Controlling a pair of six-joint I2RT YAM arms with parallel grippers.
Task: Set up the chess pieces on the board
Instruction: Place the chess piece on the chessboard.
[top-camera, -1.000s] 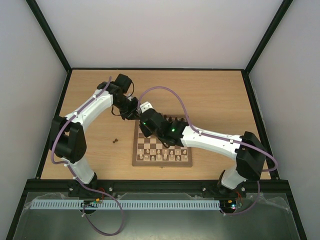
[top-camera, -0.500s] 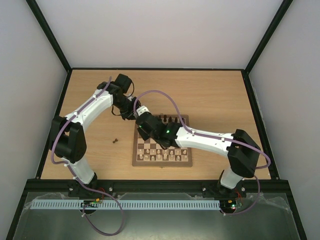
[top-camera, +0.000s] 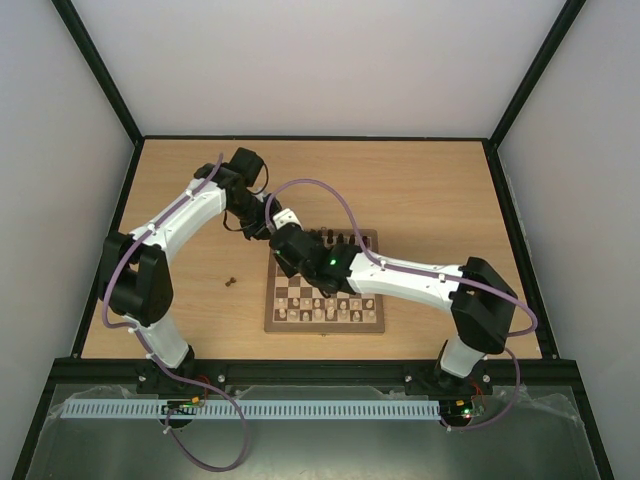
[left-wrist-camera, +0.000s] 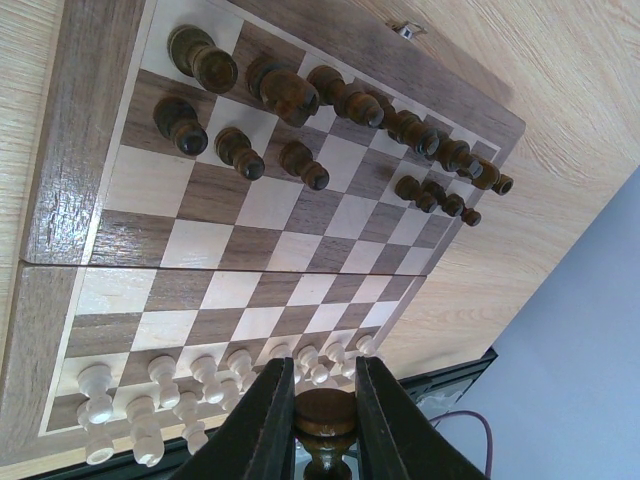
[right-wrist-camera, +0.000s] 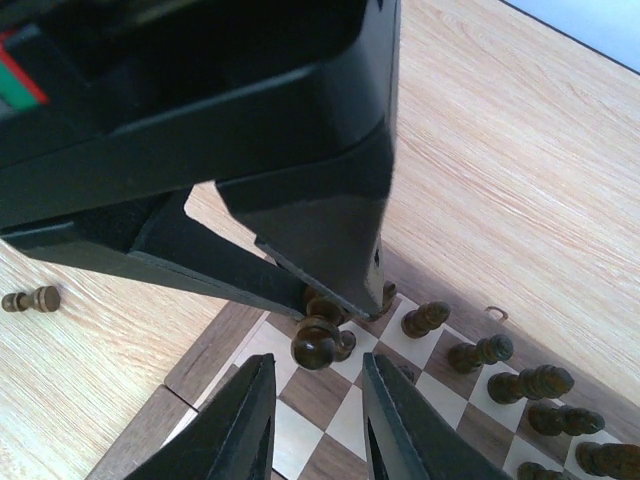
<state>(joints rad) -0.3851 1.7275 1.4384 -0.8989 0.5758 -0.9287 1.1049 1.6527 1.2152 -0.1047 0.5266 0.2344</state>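
Left gripper (left-wrist-camera: 322, 375) stays clenched on a dark piece (left-wrist-camera: 325, 415), held over the far-left corner of the board (left-wrist-camera: 75, 140). The right gripper (right-wrist-camera: 315, 370) has edged in closer to meet it, its fingers narrowing but still apart just short of that piece. This looks like a handover, so the piece has yet to reach its square.

No legible text, labels, brand marks, numbers or signs in any view; nothing readable on the board (top-camera: 323, 328), chess pieces (left-wrist-camera: 282, 88) or bench (top-camera: 430, 185).
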